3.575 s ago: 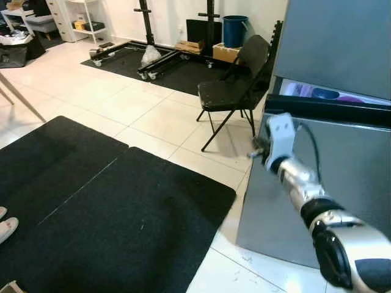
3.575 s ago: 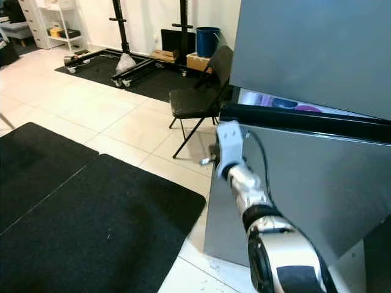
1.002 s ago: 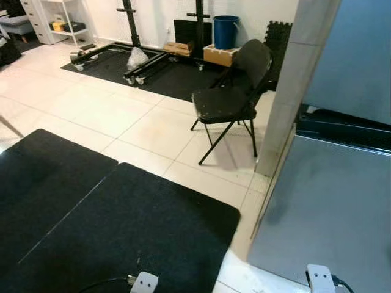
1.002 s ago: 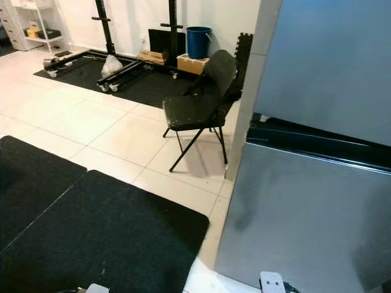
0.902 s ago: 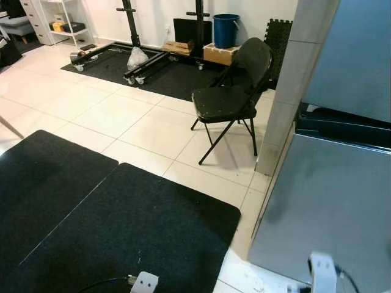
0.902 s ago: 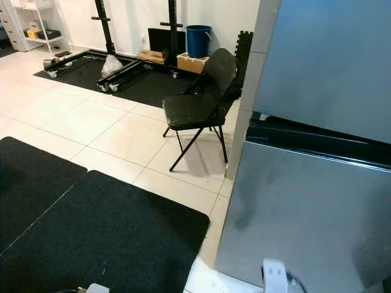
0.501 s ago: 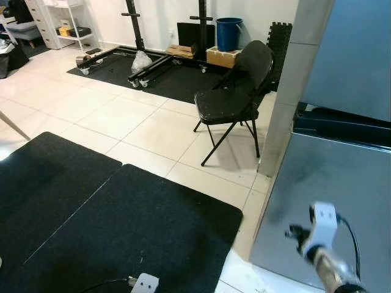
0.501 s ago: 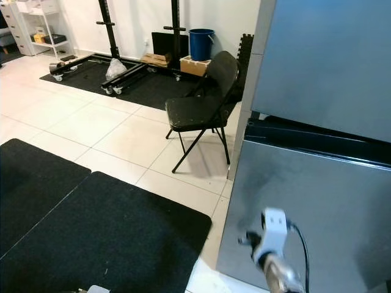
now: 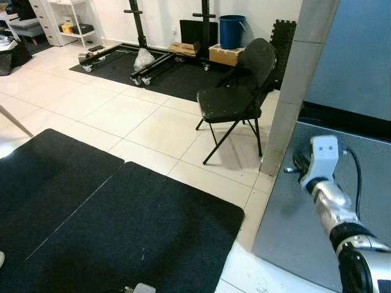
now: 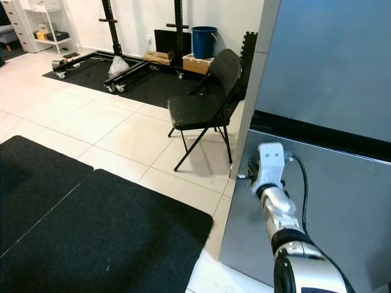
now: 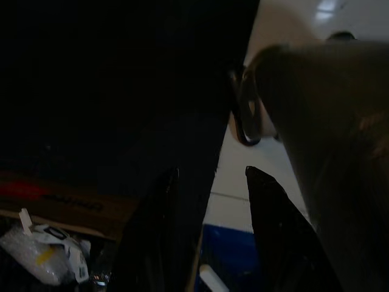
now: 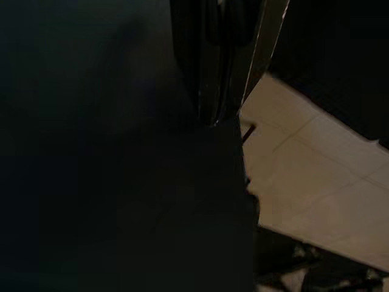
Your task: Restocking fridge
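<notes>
- Reaching forward at the fridge's lower section, the right claw [image 9: 297,166] sits at the left edge of the grey drawer front [image 9: 360,207], just under the dark gap [image 9: 342,119] that separates lower section from upper door [image 9: 360,55]. Its fingers are hidden behind the white wrist housing; clenched or released cannot be told.
- Right wrist view: very dark; a vertical door edge [image 12: 228,73] and a patch of pale floor tile are made out, nothing more.
- Left claw [image 11: 209,237]: seen in its own wrist view, two dark fingers apart with nothing between them, so released. Beyond them, a cardboard edge and a crumpled white wrapper [image 11: 42,255], dimly lit.
- Fridge: stands at the robot's right, both sections appearing closed; a grey wall pillar [image 9: 299,79] stands just beside it.
- Black folding chair [image 9: 235,97]: upright on the tiled floor [image 9: 110,110], near the pillar.
- Black floor mats [image 9: 104,226]: lie at the robot's front left.
- Far wall: blue bucket [image 9: 231,30], cardboard boxes and a black wheeled rack base [image 9: 143,61].
</notes>
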{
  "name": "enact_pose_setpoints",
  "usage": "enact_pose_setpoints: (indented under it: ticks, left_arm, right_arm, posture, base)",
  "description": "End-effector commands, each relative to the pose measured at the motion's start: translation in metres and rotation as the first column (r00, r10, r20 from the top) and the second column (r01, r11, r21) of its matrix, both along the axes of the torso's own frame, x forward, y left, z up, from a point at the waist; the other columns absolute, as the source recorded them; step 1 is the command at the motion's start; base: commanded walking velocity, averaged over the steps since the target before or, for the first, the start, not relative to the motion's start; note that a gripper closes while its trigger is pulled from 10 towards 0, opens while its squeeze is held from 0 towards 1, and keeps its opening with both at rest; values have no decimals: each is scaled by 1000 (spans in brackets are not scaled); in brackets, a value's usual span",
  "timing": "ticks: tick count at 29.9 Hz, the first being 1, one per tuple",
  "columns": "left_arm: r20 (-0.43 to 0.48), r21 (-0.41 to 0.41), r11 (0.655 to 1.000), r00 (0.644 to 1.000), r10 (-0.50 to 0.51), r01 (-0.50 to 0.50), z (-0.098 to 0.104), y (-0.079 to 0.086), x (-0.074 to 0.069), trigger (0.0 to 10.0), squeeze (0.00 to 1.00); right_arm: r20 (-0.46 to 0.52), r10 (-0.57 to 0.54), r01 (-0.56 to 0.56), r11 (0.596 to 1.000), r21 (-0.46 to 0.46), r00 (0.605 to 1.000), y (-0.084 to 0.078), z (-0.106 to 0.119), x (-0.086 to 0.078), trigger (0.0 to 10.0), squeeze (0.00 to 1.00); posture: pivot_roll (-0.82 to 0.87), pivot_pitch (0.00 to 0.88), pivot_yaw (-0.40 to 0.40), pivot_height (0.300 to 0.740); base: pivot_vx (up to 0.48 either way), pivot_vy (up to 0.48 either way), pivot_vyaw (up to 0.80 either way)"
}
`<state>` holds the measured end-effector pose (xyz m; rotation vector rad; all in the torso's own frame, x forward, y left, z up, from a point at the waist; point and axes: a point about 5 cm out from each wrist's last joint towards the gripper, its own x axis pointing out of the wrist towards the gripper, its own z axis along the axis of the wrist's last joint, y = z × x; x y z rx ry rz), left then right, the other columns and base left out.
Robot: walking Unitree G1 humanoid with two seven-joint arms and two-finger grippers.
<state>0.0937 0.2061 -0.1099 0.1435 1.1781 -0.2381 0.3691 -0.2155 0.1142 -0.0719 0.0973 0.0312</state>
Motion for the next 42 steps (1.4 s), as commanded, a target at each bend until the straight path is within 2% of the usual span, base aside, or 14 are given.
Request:
enact_pose_setpoints:
  ticks: [1, 7, 12, 13, 15, 17, 20, 22, 25, 26, 27, 32, 36, 42]
  left_arm:
    - [-11, 22, 1000, 1000, -9, 9, 1, 9, -5, 10000, 0]
    - [6, 20, 1000, 1000, 2, -2, 1, 10, -2, 10000, 0]
    - [13, 5, 1000, 1000, -9, 9, 2, 4, 4, 10000, 0]
    - [13, 5, 1000, 1000, -9, 9, 2, 4, 4, 10000, 0]
    - [11, 2, 1000, 1000, -23, 23, 2, 0, 7, 10000, 0]
    - [13, 3, 1000, 1000, -23, 23, 2, -1, 8, 10000, 0]
    - [21, 2, 1000, 1000, -16, 16, 2, -3, 12, 10000, 0]
    - [30, 0, 1000, 999, -12, 12, 3, -5, 17, 10000, 0]
    - [34, -3, 1000, 999, -13, 13, 3, -7, 20, 10000, 0]
    - [34, -3, 1000, 999, -13, 13, 3, -7, 20, 10000, 0]
    - [33, -5, 1000, 999, -20, 20, 3, -8, 21, 10000, 0]
    - [30, -4, 1000, 999, -25, 25, 4, -8, 21, 10000, 0]
    - [28, 0, 1000, 999, -25, 25, 4, -7, 21, 10000, 0]
    - [26, 7, 1000, 999, -26, 26, 4, -6, 22, 10000, 0]
  right_arm:
    - [26, -19, 19, 999, -28, 999, -1, 11, 6, 10000, 0]
    - [-37, 87, -88, 996, -21, 995, 17, -3, 3, 10000, 0]
    - [-292, 220, -221, 975, 29, 931, 38, -73, -37, 10000, 0]
    - [-292, 220, -221, 975, 29, 931, 38, -73, -37, 10000, 0]
    - [-446, 205, -236, 972, -13, 871, 37, -114, -72, 10000, 0]
    - [-482, 193, -239, 970, -35, 855, 34, -123, -81, 10000, 0]
    - [-603, 149, -239, 968, -72, 784, 23, -152, -115, 10000, 0]
    - [-706, 74, -241, 961, -140, 705, 6, -174, -151, 10000, 0]
    - [-792, -12, -290, 927, -238, 610, -11, -192, -188, 10000, 0]
    - [-792, -12, -290, 927, -238, 610, -11, -192, -188, 10000, 0]
    - [-831, -37, -266, 939, -219, 554, -16, -201, -210, 10000, 0]
    - [-889, -65, -240, 952, -192, 453, -22, -214, -250, 10000, 0]
    - [-900, -75, -231, 954, -190, 429, -23, -217, -260, 10000, 0]
    - [-891, -79, -219, 956, -195, 447, -22, -215, -254, 10000, 0]
  posture:
    - [42, 0, -17, 740]
    - [50, 0, -27, 740]
    - [34, 0, -18, 740]
    - [34, 0, -18, 740]
    - [32, 0, -22, 740]
    - [31, 0, -25, 740]
    - [32, 0, -31, 740]
    - [28, 0, -33, 740]
    - [26, 0, -30, 740]
    - [26, 0, -30, 740]
    - [24, 0, -28, 740]
    - [17, 0, -19, 740]
    - [16, 0, -15, 740]
    - [14, 0, -11, 740]
  base:
    - [0, 0, 0]
    - [0, 0, 0]
    - [0, 0, 0]
    - [0, 0, 0]
    - [0, 0, 0]
    - [0, 0, 0]
    - [0, 0, 0]
    - [0, 0, 316]
    - [0, 0, 631]
    - [0, 0, 631]
    - [0, 0, 631]
    - [0, 0, 634]
    - [0, 0, 655]
    - [0, 0, 708]
